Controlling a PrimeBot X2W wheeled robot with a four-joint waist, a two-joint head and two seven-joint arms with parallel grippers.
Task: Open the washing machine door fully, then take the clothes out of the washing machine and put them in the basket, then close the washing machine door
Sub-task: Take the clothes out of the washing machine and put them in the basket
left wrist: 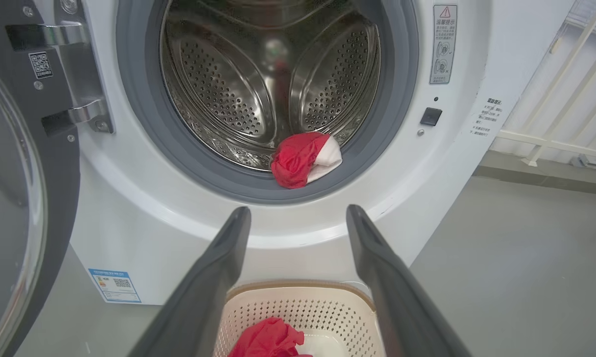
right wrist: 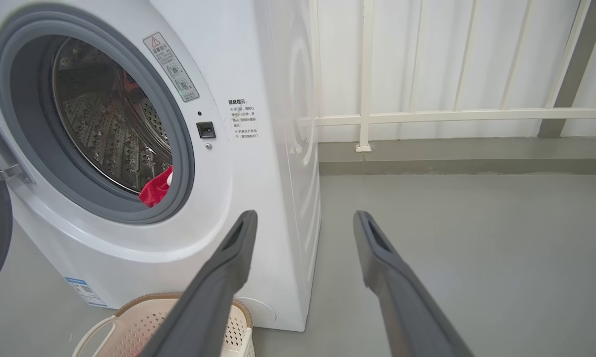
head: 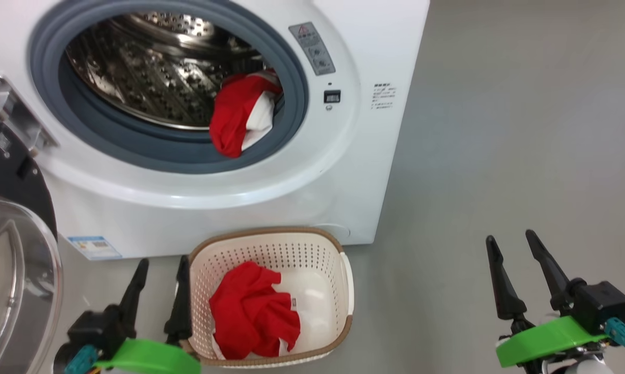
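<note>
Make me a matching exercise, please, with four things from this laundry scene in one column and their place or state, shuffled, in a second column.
Things:
1. door
2. basket
3. clothes
4. right arm's fingers

Place or state:
A. apart, holding nothing
B. on the floor in front of the washing machine
C. standing open at the left
D. one draped on the grey ring, one in the basket

Pairs: 1-C, 2-B, 3-D, 4-A

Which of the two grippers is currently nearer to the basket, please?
Left. The left gripper sits right beside the basket, at its left rim; the right gripper hangs well off to its right.
</note>
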